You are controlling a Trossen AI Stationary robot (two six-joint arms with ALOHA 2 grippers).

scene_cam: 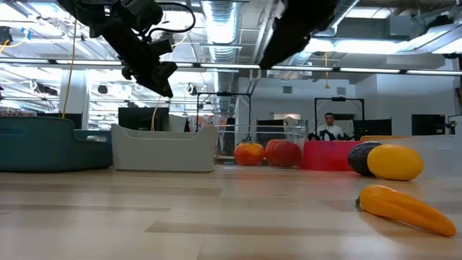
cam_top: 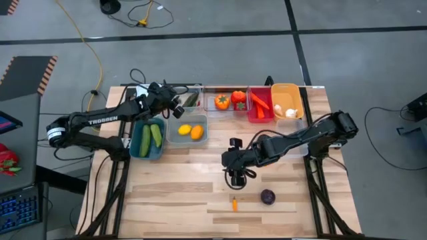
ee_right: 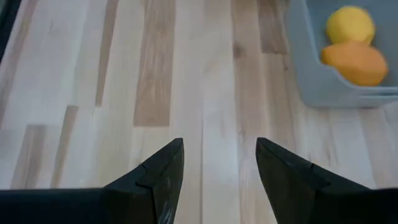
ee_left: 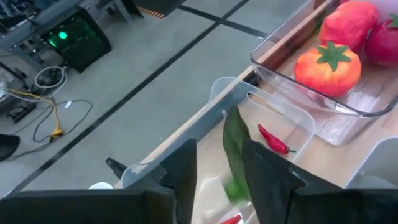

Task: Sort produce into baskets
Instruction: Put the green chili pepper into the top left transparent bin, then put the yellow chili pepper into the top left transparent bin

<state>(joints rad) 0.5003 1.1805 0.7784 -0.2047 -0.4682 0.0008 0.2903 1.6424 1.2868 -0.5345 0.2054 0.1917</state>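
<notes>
The left gripper (ee_left: pixel 217 177) hangs over the clear tub (ee_left: pixel 273 121) at the table's far edge, its fingers parted just enough to let go of a green chilli (ee_left: pixel 235 152), which drops between them into the tub, long axis roughly along the fingers, tip pointing away from the wrist, beside a red chilli (ee_left: pixel 273 140). The right gripper (ee_right: pixel 217 168), fingers apart and empty, hovers above bare table (ee_right: pixel 205 74), likely heading for the small carrot (cam_top: pixel 234 204) or purple ball (cam_top: pixel 267 197) near the front.
</notes>
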